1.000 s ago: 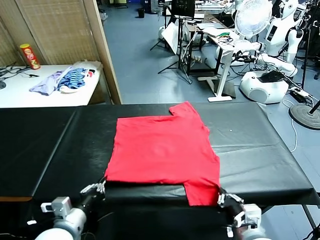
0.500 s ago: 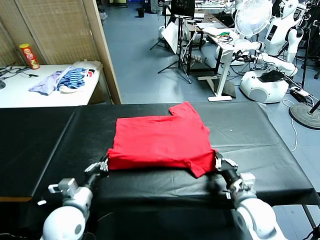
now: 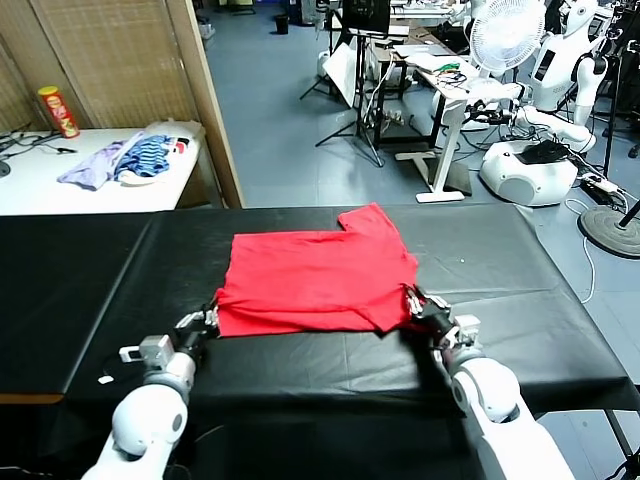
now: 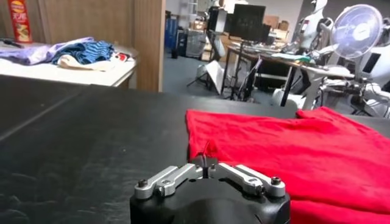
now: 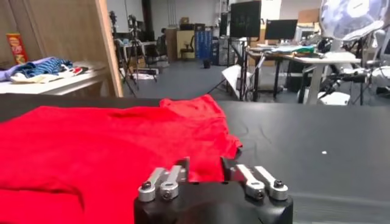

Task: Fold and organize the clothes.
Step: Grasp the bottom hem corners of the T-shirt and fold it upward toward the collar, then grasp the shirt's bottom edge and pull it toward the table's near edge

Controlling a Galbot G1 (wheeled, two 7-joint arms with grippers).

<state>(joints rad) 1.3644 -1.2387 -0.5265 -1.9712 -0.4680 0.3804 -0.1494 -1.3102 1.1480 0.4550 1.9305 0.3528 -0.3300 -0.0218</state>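
Observation:
The red T-shirt point(image 3: 320, 275) lies on the black table point(image 3: 530, 280) with its near part doubled over onto the rest, one sleeve pointing to the far side. My left gripper point(image 3: 207, 318) sits at the fold's near left corner; in the left wrist view its fingertips point(image 4: 207, 162) stand together, pinching a small peak of the red cloth point(image 4: 292, 146). My right gripper point(image 3: 418, 302) is at the near right corner. In the right wrist view it point(image 5: 204, 170) is open, its fingers apart with the red hem point(image 5: 103, 140) lying between them.
A white side table point(image 3: 40, 185) at the far left carries a heap of lilac and blue-striped garments point(image 3: 125, 160) and a red can point(image 3: 60, 112). A wooden screen point(image 3: 205, 100) stands behind. A fan point(image 3: 505, 35) and other robots point(image 3: 560, 60) fill the room beyond.
Both grippers moved away from the table's front edge, carrying the shirt's near hem up and over onto the shirt. The right gripper's fingers have since come apart.

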